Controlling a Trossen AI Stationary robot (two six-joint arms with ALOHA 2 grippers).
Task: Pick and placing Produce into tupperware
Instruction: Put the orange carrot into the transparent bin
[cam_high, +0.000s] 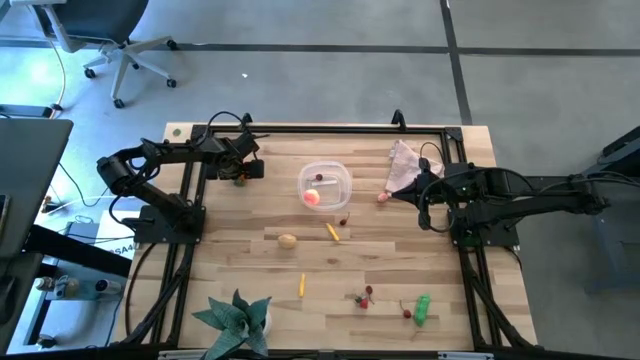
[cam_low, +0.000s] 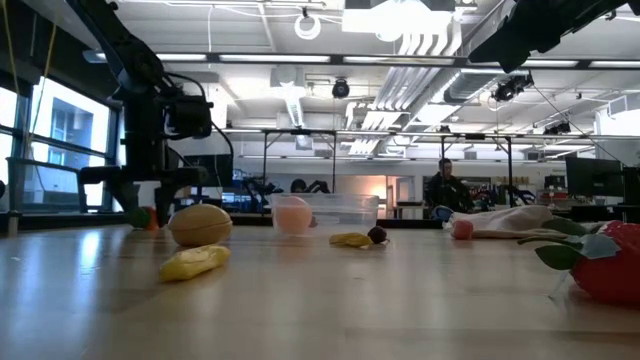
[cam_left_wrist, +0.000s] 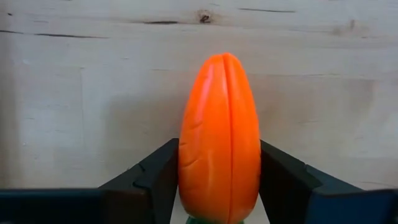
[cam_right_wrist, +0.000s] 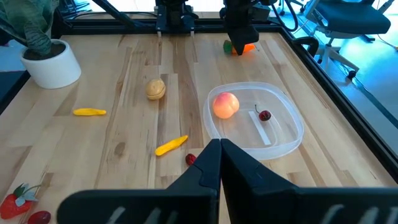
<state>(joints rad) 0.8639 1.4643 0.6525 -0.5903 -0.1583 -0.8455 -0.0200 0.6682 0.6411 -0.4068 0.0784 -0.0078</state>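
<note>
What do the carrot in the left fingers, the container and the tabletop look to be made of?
Carrot: likely moulded plastic; glossy orange skin with a raised seam down its length and shallow grooves.
Container: clear thin plastic, probably; the wood grain shows through its walls and base.
Tabletop: pale wood planks with a matte finish; grain lines and a dark knot are visible.

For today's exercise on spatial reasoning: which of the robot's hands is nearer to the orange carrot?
Left. The left hand has its fingers on either side of the carrot near the table's far left edge. The right hand is shut, across the table beyond the tupperware.
</note>
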